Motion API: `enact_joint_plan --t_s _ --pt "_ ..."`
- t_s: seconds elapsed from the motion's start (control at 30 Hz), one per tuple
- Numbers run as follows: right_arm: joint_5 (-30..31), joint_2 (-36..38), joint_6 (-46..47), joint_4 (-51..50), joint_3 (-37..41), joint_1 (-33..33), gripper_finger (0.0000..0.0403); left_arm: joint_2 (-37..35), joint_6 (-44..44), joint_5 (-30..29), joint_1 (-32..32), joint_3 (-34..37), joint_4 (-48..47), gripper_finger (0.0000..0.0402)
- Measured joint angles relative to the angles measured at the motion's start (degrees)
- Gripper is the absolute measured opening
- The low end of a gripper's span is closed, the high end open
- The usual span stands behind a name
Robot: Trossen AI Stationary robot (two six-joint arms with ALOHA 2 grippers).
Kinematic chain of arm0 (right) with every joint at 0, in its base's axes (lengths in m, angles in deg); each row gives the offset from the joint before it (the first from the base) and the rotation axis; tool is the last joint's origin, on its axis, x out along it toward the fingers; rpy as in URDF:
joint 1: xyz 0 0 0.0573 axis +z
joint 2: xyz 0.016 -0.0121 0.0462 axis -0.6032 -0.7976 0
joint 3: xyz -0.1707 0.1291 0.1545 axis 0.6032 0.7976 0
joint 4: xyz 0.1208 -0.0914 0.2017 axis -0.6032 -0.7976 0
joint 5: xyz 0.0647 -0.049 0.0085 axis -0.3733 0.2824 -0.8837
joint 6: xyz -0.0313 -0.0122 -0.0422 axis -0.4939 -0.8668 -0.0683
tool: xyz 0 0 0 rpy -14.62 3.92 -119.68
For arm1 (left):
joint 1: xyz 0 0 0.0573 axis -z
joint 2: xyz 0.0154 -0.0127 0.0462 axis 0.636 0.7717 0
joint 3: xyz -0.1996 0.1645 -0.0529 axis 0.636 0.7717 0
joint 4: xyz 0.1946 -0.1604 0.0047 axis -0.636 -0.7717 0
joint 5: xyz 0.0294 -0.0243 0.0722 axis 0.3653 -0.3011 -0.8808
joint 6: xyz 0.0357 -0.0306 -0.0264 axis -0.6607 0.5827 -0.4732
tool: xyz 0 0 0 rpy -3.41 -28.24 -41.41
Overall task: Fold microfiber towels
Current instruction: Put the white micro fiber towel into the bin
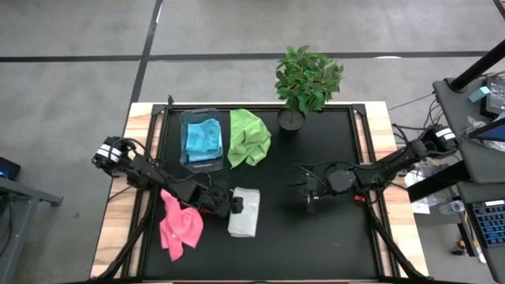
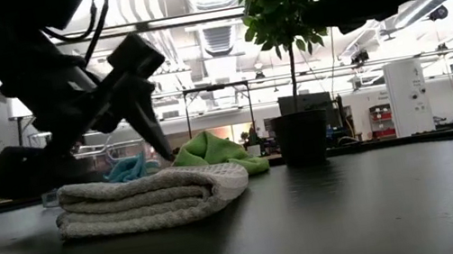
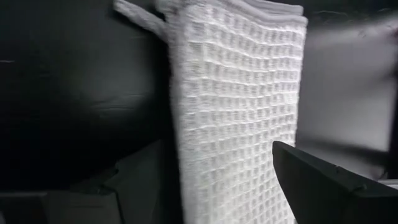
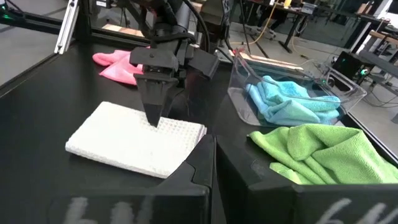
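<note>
While left gripper (image 1: 235, 207) jaws spread wide over folded white towel (image 1: 245, 213), right gripper (image 1: 309, 196) jaws pressed together

I can't read any text, label, brand, number or sign in my views; nothing on the towels, the bin, the arms or the room behind is legible.

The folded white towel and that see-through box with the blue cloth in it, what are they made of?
The folded white towel looks like soft woven fabric with a matte waffle-grid texture, likely microfiber or cotton; its edges sag softly. The see-through box seems to be rigid clear plastic: glossy, glinting walls with the blue cloth visible through them.
</note>
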Motion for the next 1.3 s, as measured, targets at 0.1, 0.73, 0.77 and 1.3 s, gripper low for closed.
enact_joint_plan --t_s 0.1,0.73,0.77,1.3 --pt "0.0 0.0 0.0 -0.6 0.0 0.0 0.0009 1.6 0.0 -0.1 0.0 -0.9 1.3 0.028" --pt "0.0 0.0 -0.1 -0.5 0.0 0.0 0.0009 14.0 0.0 1.2 0.0 -8.8 1.6 0.019" --pt "0.0 0.0 -0.1 -0.6 0.0 0.0 0.0009 14.7 0.0 1.4 0.0 -9.2 1.6 0.0183" --pt "0.0 0.0 -0.1 -0.5 0.0 0.0 0.0009 14.8 -4.0 2.1 0.0 -9.8 0.9 0.0011"
